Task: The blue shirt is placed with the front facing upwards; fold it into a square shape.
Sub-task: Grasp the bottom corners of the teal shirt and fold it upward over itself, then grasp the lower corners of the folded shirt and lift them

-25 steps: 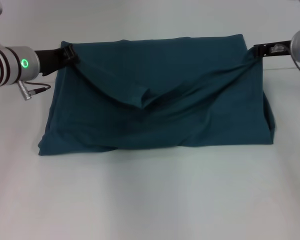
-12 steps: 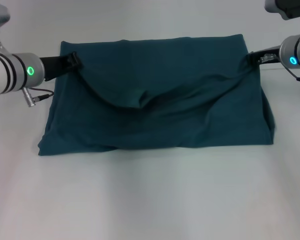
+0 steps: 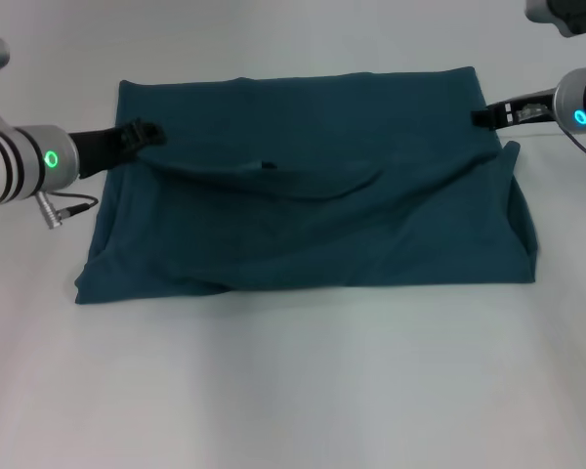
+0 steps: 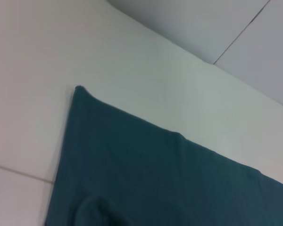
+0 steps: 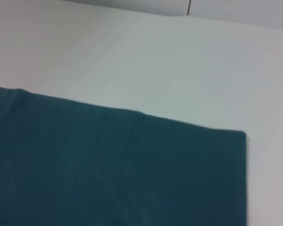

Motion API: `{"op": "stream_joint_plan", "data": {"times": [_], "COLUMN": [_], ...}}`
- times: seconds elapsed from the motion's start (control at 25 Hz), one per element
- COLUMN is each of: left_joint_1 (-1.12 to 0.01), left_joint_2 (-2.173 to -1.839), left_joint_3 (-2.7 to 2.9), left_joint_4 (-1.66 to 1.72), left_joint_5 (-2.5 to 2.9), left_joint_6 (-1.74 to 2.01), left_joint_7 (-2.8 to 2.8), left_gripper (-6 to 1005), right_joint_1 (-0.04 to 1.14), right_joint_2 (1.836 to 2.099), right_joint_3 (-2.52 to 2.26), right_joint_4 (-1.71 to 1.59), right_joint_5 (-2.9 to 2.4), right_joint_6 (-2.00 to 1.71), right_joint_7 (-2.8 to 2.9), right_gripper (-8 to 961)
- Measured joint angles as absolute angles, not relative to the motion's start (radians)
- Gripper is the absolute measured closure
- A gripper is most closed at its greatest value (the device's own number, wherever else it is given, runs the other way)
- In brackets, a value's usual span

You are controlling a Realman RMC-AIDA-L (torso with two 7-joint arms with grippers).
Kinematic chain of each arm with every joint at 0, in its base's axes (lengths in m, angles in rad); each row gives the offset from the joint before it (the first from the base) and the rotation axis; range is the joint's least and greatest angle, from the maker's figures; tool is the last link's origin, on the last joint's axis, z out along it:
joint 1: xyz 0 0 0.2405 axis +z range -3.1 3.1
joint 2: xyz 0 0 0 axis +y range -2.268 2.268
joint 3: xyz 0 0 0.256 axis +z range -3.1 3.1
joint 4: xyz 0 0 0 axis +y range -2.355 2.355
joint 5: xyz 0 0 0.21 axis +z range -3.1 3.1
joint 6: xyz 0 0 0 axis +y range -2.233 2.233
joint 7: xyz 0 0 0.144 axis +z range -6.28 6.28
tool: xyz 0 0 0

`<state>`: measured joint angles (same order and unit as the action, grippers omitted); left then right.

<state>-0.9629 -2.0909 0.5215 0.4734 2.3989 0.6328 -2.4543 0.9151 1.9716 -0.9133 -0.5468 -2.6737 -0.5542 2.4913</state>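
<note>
While wrist views show blue shirt [image 3: 303, 195] and white table, head view shows left gripper [image 3: 146, 132]

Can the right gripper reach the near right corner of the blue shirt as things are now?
Probably yes. The right gripper is at the far right edge of the blue shirt, and the near right corner lies on the same side on the white table. Nothing stands between them.

The blue shirt [image 3: 313, 215] before me is soft, matt cloth, creased into loose folds. My tabletop [image 3: 293, 391] looks smooth, faintly satin white.
</note>
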Motion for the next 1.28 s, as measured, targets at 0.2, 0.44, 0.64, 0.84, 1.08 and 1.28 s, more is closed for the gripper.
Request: {"op": "stream_joint_plan", "data": {"times": [0.2,0.44,0.64,0.84,1.08,1.28], "left_joint_1": [-0.914,-0.784,-0.689,-0.604,-0.557,-0.559], "left_joint_2": [-2.096,-2.109,-2.092,-2.085,-2.08,-2.077], "left_joint_3": [0.524,0.526,0.525,0.519,0.517,0.524], "left_joint_4": [0.531,0.672,0.686,0.686,0.683,0.68], "left_joint_5": [2.335,2.134,2.057,2.046,2.05,2.071], "left_joint_6": [0.736,0.974,1.086,1.122,1.151,1.154], "left_joint_7": [-2.451,-2.409,-2.406,-2.399,-2.279,-2.055], "left_gripper": [368,284,280,290,307,322], "right_joint_1": [0.861,0.684,0.547,0.446,0.4,0.397], "right_joint_2": [1.974,1.963,1.956,1.959,1.959,1.954], "right_joint_3": [-0.853,-0.818,-0.736,-0.661,-0.642,-0.635], "right_joint_4": [-0.658,-0.825,-0.81,-0.749,-0.687,-0.639], "right_joint_5": [-2.585,-2.172,-1.915,-1.784,-1.781,-1.78], "right_joint_6": [-0.718,-1.016,-1.268,-1.494,-1.597,-1.589], "right_joint_7": [2.477,2.336,2.232,2.138,2.065,2.018], "right_gripper": [384,189,206,206,206,206]}}
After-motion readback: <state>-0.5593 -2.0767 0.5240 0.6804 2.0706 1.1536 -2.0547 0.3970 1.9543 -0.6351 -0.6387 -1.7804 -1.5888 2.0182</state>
